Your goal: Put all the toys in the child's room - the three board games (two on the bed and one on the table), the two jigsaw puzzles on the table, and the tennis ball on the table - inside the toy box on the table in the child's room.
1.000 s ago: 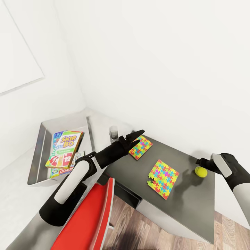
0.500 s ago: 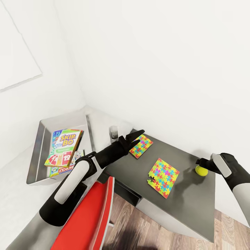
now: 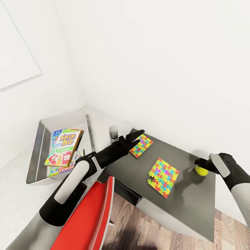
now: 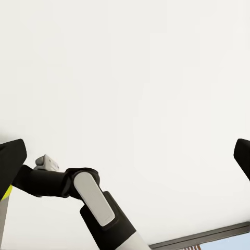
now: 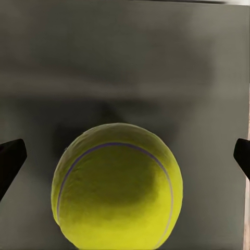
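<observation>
Bright, even render light; white walls near blown out. Soft shadows beside the tennis ball [image 5: 117, 186] on the dark desk [image 3: 187, 201]. Head view wide-angle, edges stretched. Ball close-up slightly soft.

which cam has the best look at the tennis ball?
Right wrist view: the tennis ball sits close up between the open end effector fingertips, seam visible, resting on the dark desk top. Head view shows it small, beside the right end effector. Left wrist view faces a white wall.
</observation>
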You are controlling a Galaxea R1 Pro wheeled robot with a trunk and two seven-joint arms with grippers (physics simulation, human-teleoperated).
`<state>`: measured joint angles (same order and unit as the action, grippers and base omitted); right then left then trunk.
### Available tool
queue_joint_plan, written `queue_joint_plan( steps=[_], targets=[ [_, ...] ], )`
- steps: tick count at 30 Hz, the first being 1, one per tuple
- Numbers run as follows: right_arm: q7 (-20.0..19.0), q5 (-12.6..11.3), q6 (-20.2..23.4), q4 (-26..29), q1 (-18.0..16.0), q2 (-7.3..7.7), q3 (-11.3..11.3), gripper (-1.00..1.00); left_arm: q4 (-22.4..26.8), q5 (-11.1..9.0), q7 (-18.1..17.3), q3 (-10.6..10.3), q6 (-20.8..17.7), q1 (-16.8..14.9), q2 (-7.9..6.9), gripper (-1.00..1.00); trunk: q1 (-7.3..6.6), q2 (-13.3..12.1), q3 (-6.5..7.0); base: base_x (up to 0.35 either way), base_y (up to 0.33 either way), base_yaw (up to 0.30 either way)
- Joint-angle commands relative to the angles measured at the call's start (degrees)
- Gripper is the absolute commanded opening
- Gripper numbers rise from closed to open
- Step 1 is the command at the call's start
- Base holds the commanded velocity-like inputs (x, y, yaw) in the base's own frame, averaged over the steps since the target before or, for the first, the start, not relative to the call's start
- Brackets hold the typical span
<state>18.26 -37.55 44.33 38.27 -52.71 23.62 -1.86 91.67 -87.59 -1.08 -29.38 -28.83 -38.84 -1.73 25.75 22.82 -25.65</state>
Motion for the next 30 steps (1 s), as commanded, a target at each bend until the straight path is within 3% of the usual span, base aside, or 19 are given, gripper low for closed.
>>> queue_joint_plan(
  steps=[1, 30],
  targets=[
    [0.5, -0.6, 0.1, 0.1, 0.0, 0.05, -0.2, 1.00, 0.0, -0.2, -0.1, 0.0, -0.1, -0.1, -0.03, 1.00, 0.03, 0.1, -0.09, 0.000, 0.000, 0.000],
    [0.5, -0.7, 0.2, 0.2, 0.0, -0.22, -0.3, 1.00, 0.0, -0.2, -0.1, 0.0, -0.1, -0.1, -0.03, 1.00, 0.03, 0.1, -0.12, 0.000, 0.000, 0.000]
  ],
)
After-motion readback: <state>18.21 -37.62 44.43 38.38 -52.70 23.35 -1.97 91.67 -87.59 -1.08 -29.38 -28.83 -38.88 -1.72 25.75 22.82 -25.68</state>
